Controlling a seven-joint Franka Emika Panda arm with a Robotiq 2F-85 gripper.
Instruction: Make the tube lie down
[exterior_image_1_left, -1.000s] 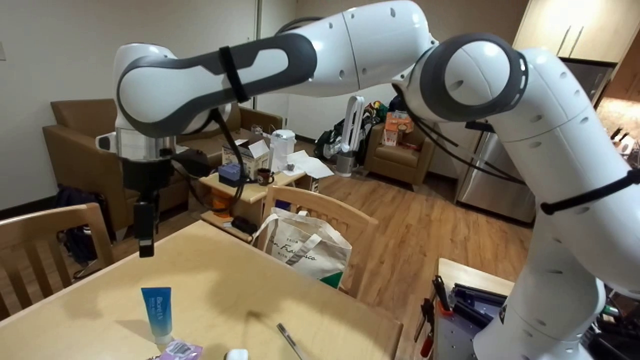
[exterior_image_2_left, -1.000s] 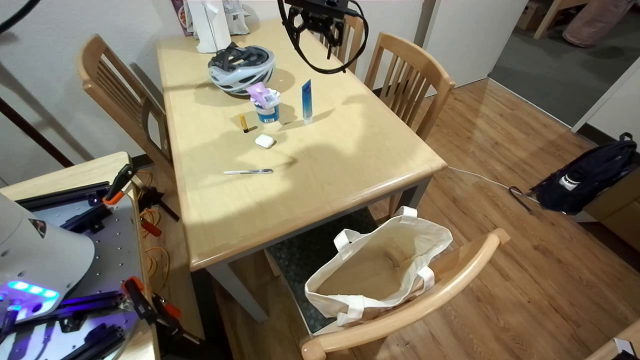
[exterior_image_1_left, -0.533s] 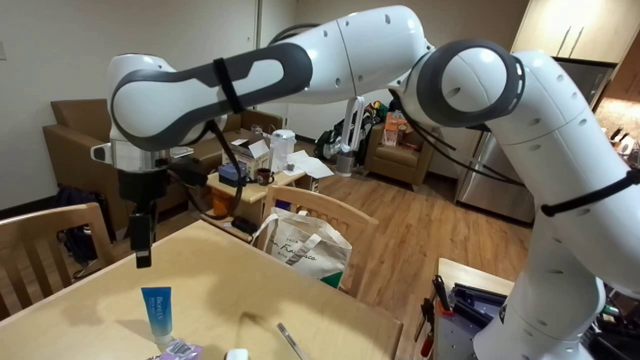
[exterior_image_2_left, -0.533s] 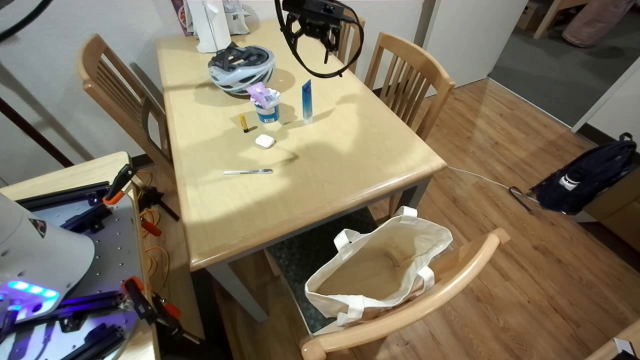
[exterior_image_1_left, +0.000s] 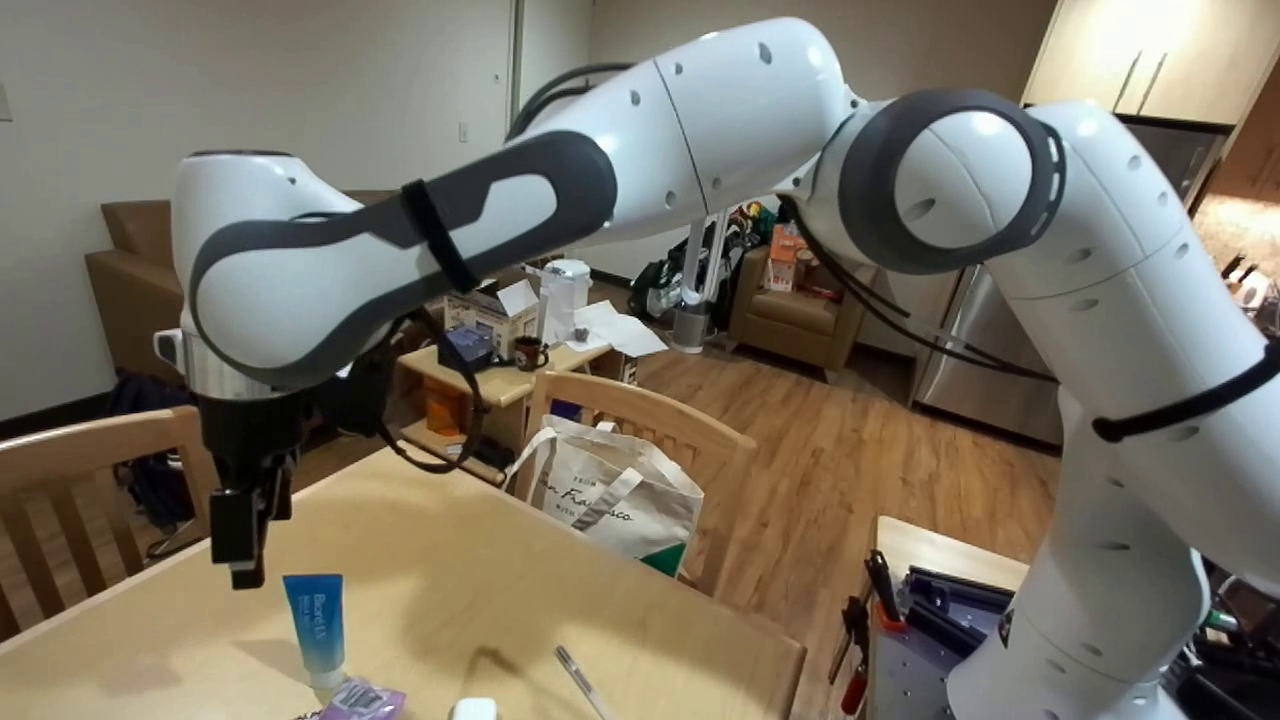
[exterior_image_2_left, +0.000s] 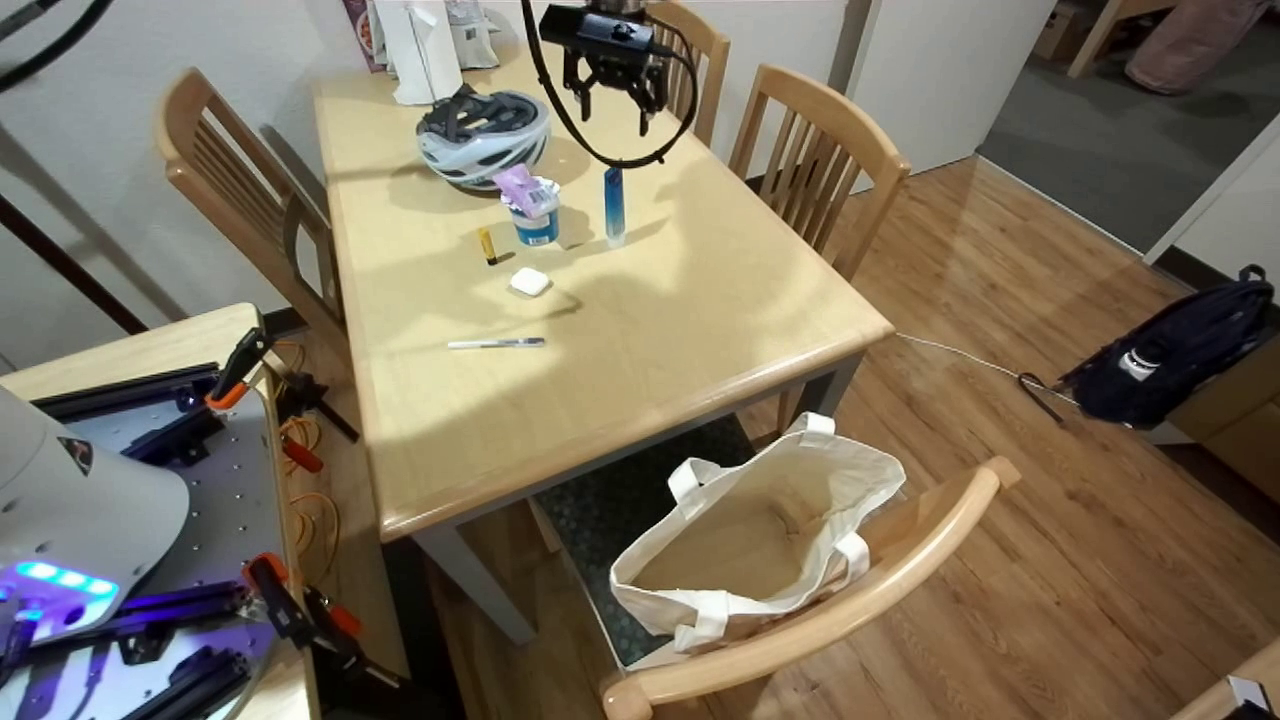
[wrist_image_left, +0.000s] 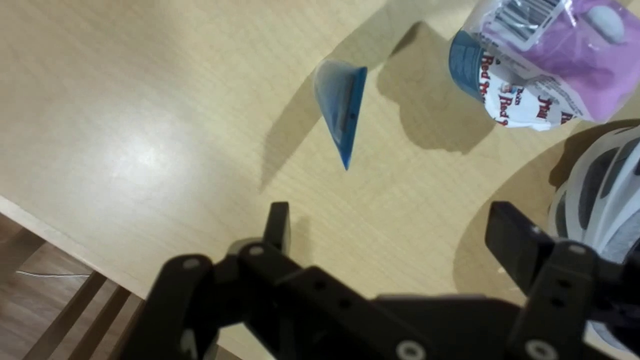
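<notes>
One tube (exterior_image_1_left: 316, 624) stood upright on the table (exterior_image_2_left: 700, 330), cap (exterior_image_1_left: 326, 678) down as its foot. My claw (wrist_image_left: 390, 219) hung near, fingers (wrist_image_left: 512, 245) wide apart, holding nothing, to straddle it, I figured; height gap was unclear.

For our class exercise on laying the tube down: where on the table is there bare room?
In an exterior view, a wide bare patch of table lies between the pen and the edge facing the bag. Another runs from the standing tube to that picture's right-hand table edge. It's crowded around the helmet, cup, purple packet and yellow stick.
</notes>
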